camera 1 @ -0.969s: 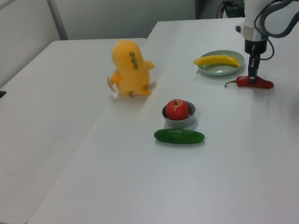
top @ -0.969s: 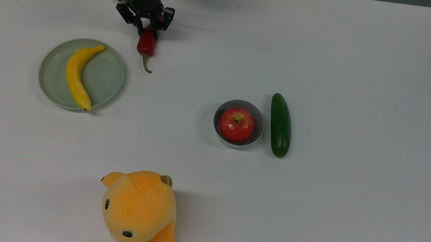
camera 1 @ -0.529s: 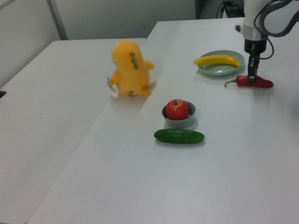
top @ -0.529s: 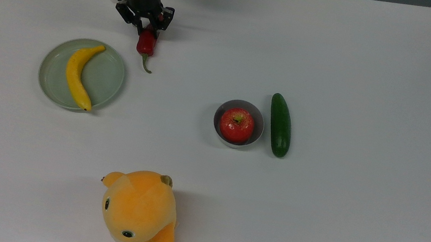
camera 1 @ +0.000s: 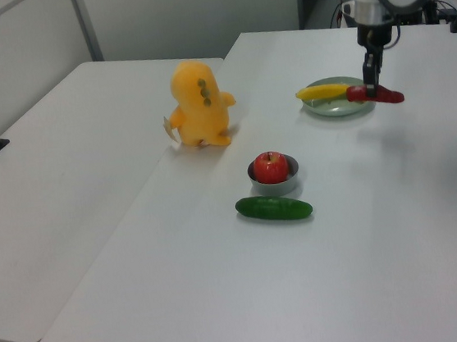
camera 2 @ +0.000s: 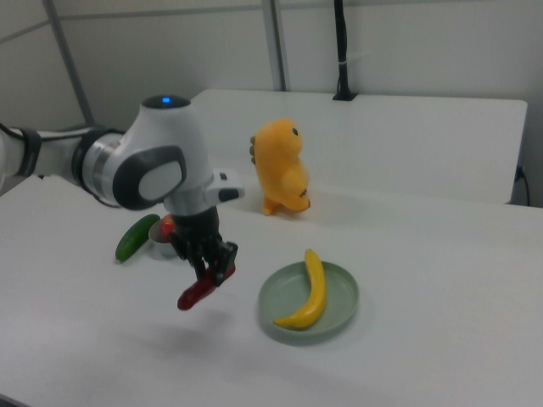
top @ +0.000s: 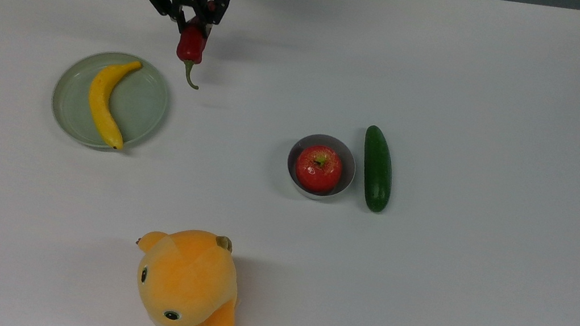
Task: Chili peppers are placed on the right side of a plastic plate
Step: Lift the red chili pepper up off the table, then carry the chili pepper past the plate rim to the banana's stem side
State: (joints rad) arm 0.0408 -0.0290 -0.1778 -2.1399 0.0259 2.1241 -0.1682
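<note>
The black two-finger gripper is clamped around the middle of the glossy dark red chili pepper, holding it up off the white table with the green stem pointing out sideways. The round pale green plastic plate is the anchor here: the chili floats just past its rim, on the top view's upper right. A yellow banana lies across the plate. The grey bowl with a red apple sits well apart from the plate.
</note>
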